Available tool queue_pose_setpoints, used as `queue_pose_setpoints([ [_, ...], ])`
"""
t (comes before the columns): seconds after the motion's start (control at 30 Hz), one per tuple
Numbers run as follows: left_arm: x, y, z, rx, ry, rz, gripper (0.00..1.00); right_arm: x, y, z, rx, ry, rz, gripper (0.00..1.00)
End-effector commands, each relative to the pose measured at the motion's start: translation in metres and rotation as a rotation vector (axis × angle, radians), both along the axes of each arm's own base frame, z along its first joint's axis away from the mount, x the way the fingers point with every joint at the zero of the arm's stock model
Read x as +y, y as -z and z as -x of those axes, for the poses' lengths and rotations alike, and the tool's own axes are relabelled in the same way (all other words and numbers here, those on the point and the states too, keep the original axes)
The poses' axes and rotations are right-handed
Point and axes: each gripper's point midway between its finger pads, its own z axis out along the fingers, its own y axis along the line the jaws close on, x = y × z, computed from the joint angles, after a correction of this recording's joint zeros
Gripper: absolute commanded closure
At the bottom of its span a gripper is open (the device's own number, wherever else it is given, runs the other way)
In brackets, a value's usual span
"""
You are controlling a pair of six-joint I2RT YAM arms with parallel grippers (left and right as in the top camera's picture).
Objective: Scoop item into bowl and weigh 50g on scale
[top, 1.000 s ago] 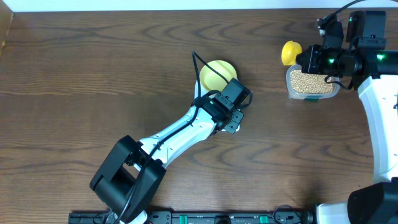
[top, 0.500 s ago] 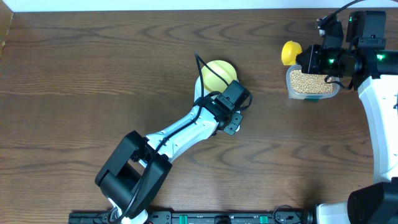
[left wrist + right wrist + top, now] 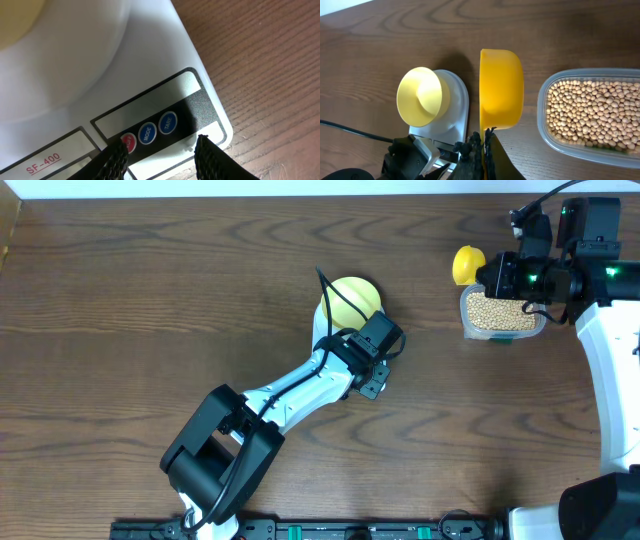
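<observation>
**Wood grain, white plastic and a rough black grip**

Here's the counter (image 3: 150,300): dark wood, strong wavy grain, low sheen. The scale (image 3: 75,65) is smooth white plastic with a soft gloss, and its black panel (image 3: 200,107) looks grainy around shiny round buttons (image 3: 167,123). On the left gripper (image 3: 160,146), the fingers (image 3: 212,157) are matt black and coarsely textured. The bowl (image 3: 417,96) is pale, matt plastic; the measuring scoop (image 3: 501,87) is glossier. Near the counter's far right corner, a clear plastic tub (image 3: 545,135) shows smooth, dull beans (image 3: 592,112).
</observation>
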Motion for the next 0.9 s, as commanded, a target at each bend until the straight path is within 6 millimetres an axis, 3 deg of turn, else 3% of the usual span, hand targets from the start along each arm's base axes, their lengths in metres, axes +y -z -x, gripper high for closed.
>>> queue_pose_setpoints([
  [0.0, 0.0027, 0.0085, 0.0037, 0.022, 0.012, -0.009, 0.54, 0.0005, -0.0074, -0.0017, -0.024, -0.012, 0.006, 0.99],
  [0.33, 0.0006, 0.0178, 0.0078, 0.054, 0.02, -0.005, 0.54, 0.0005, -0.0074, -0.0017, -0.024, -0.012, 0.006, 0.99],
  [0.87, -0.001, 0.0169, 0.0059, 0.045, 0.02, 0.001, 0.54, 0.0006, -0.0074, -0.0017, -0.024, -0.012, 0.005, 0.99],
])
